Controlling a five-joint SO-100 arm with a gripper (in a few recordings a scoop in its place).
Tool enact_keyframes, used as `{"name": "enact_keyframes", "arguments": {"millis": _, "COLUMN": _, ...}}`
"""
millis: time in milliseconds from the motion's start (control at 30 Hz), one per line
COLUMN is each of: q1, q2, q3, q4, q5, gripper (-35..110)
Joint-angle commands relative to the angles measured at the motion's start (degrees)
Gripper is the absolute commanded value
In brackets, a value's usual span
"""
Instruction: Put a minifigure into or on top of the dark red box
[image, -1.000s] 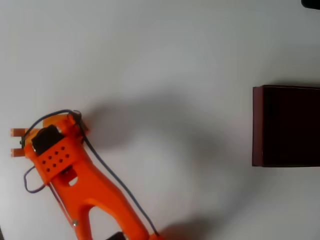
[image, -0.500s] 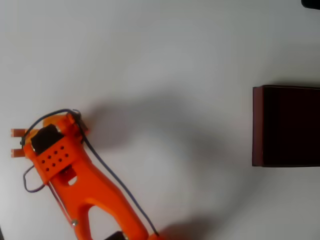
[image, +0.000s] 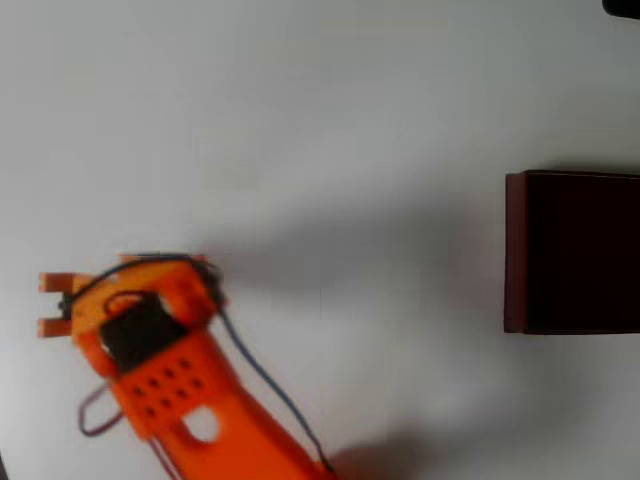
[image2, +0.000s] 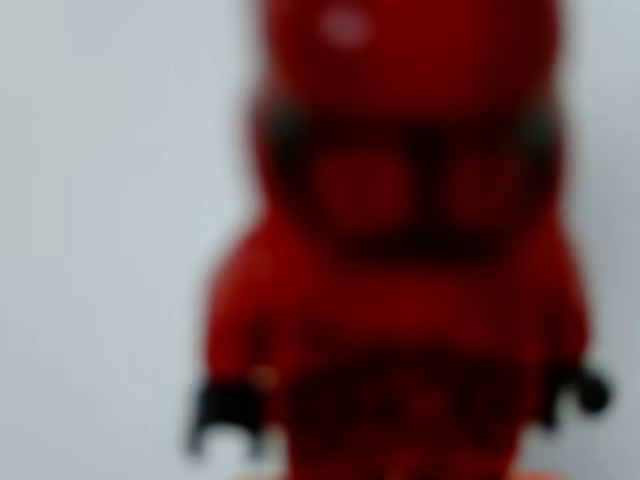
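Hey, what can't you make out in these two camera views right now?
- Minifigure: wrist view, badly out of focus; face and printed details are unreadable, and its feet are cut off by the bottom edge.
- Dark red box: overhead view, its right side cut off by the picture's edge; its interior is too dark to check.
- End effector: overhead view, motion-blurred; whether it grips anything is unclear.

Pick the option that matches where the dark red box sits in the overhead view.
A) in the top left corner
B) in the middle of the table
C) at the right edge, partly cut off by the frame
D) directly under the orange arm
C: the dark red box lies against the right edge of the overhead view, far from the gripper at the left.
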Motion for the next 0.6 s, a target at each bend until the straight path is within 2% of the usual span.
{"name": "enact_keyframes", "arguments": {"millis": 0, "q1": 4.22, "q2": 15.64, "q3": 3.69, "q4": 4.83, "q5": -0.44, "gripper": 0}}
{"name": "enact_keyframes", "arguments": {"millis": 233, "q1": 19.95, "q2": 46.76, "q3": 16.00, "q4": 7.03, "q5": 1.14, "gripper": 0}}
{"name": "enact_keyframes", "arguments": {"millis": 333, "q1": 27.16, "q2": 47.37, "q3": 15.47, "q4": 8.53, "q5": -1.23, "gripper": 0}}
{"name": "enact_keyframes", "arguments": {"millis": 567, "q1": 45.18, "q2": 42.54, "q3": 13.54, "q4": 2.72, "q5": -3.52, "gripper": 0}}
